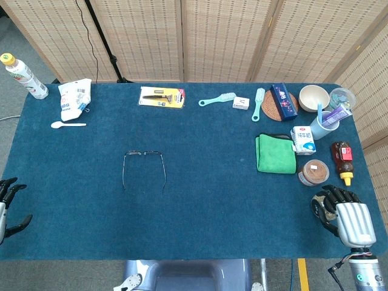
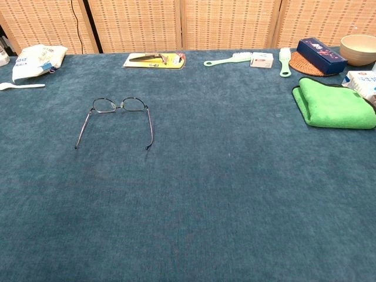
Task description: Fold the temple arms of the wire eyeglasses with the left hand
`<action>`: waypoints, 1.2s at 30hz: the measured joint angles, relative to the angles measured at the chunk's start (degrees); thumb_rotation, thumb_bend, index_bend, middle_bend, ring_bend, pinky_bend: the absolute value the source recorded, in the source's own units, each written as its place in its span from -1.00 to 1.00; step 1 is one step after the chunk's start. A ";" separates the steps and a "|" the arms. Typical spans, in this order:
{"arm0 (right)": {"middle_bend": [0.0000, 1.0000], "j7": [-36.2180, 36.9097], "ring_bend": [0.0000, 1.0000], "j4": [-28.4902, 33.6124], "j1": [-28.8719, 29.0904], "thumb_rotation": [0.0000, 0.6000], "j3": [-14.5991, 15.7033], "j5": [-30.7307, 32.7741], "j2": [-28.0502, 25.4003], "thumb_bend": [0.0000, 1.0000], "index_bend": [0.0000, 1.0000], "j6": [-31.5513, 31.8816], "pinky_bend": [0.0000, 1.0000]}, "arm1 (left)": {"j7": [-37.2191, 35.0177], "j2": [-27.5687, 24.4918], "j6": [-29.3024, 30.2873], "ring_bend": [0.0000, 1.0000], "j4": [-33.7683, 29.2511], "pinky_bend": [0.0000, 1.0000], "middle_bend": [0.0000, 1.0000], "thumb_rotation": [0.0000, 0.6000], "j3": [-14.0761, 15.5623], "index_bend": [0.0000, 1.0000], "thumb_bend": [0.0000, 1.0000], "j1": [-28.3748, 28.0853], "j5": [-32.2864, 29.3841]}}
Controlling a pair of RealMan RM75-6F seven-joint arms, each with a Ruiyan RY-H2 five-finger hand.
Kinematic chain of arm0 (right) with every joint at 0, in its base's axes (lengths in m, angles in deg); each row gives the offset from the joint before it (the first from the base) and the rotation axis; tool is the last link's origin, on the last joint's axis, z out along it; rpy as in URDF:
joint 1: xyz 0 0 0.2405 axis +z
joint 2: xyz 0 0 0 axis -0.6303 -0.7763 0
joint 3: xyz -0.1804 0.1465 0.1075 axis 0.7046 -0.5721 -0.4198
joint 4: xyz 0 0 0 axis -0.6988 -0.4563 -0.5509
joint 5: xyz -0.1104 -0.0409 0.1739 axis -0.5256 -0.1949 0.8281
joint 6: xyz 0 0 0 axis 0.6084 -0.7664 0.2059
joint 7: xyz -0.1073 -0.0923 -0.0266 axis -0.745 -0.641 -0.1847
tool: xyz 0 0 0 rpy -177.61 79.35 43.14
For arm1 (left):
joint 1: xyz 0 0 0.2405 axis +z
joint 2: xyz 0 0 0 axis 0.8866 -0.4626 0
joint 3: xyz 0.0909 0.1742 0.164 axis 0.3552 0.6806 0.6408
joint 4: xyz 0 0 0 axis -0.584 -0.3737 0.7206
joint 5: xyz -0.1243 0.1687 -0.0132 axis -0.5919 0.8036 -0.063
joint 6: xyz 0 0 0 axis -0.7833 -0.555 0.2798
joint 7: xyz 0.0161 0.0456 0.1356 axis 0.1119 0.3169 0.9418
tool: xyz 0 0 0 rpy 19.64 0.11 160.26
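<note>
At the worktop's near left edge the left hand (image 1: 8,208) waits released, and a clumsy reach could bend the thin wire eyeglasses (image 1: 143,167).

No print here reads clearly. The small milk carton (image 1: 302,140) has blue marks, the dark blue box (image 1: 284,101) has red/white lettering, the white packet (image 1: 74,99) has blue print and the yellow blister card (image 1: 161,97) has dark print, all too small/blurred to make out.
</note>
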 measured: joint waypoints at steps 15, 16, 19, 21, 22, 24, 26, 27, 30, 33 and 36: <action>-0.43 -0.29 -0.39 0.19 -0.14 1.00 -0.05 0.35 -0.31 -0.04 -0.29 0.03 -0.37 | -1.65 -1.41 -2.95 -0.77 0.33 -0.83 -0.67 0.93 -0.93 -0.47 -0.60 -1.98 -0.61; -0.43 -0.30 -0.39 0.27 -0.16 1.00 -0.04 0.35 -0.41 -0.04 -0.29 0.04 -0.37 | -1.81 -1.91 -3.83 -0.78 0.42 -0.83 -0.67 0.93 -1.03 -0.47 -0.61 -2.53 -0.64; -0.43 -0.40 -0.39 0.24 -0.24 1.00 -0.07 0.49 -0.38 -0.04 -0.29 0.12 -0.37 | -1.60 -3.03 -6.00 -0.80 0.69 -0.87 -0.67 0.93 -1.19 -0.47 -0.61 -4.11 -0.38; -0.43 -0.37 -0.39 0.17 -0.45 1.00 0.02 0.60 -0.32 -0.04 -0.29 0.28 -0.37 | -1.43 -3.65 -7.89 -0.81 0.81 -0.89 -0.68 0.93 -1.24 -0.47 -0.61 -5.27 -0.23; -0.43 -0.39 -0.39 0.17 -0.50 1.00 0.05 0.61 -0.32 -0.04 -0.29 0.29 -0.37 | -1.36 -3.91 -8.80 -0.81 0.87 -0.90 -0.69 0.93 -1.26 -0.47 -0.61 -5.83 -0.18; -0.43 -0.46 -0.39 0.21 -0.56 1.00 0.09 0.64 -0.37 -0.04 -0.29 0.32 -0.37 | -0.99 -4.43 -10.80 -0.81 1.14 -0.90 -0.69 0.94 -1.33 -0.47 -0.61 -7.27 -0.01; -0.43 -0.54 -0.39 0.28 -0.60 1.00 0.08 0.65 -0.43 -0.04 -0.29 0.38 -0.37 | -0.54 -4.68 -12.24 -0.82 1.50 -0.90 -0.69 0.94 -1.40 -0.47 -0.61 -8.52 0.29; -0.43 -0.58 -0.39 0.32 -0.61 1.00 0.07 0.65 -0.45 -0.04 -0.29 0.41 -0.37 | -0.29 -4.76 -13.06 -0.82 1.78 -0.90 -0.70 0.93 -1.47 -0.47 -0.61 -9.27 0.52; -0.43 -0.68 -0.39 0.45 -0.58 1.00 0.01 0.58 -0.55 -0.04 -0.29 0.44 -0.37 | 0.20 -4.80 -14.77 -0.87 2.37 -0.92 -0.76 0.94 -1.64 -0.56 -0.61 -10.78 0.94; -0.43 -0.85 -0.39 0.61 -0.48 1.00 -0.06 0.50 -0.62 -0.04 -0.29 0.42 -0.37 | 0.72 -4.74 -17.13 -0.98 2.88 -1.00 -0.91 0.95 -1.79 -0.80 -0.61 -12.44 1.08; -0.43 -1.11 -0.39 0.76 -0.44 1.00 -0.14 0.63 -0.70 -0.04 -0.29 0.34 -0.37 | 1.48 -4.95 -21.22 -1.00 3.07 -1.00 -0.94 0.95 -1.83 -0.83 -0.61 -14.52 0.40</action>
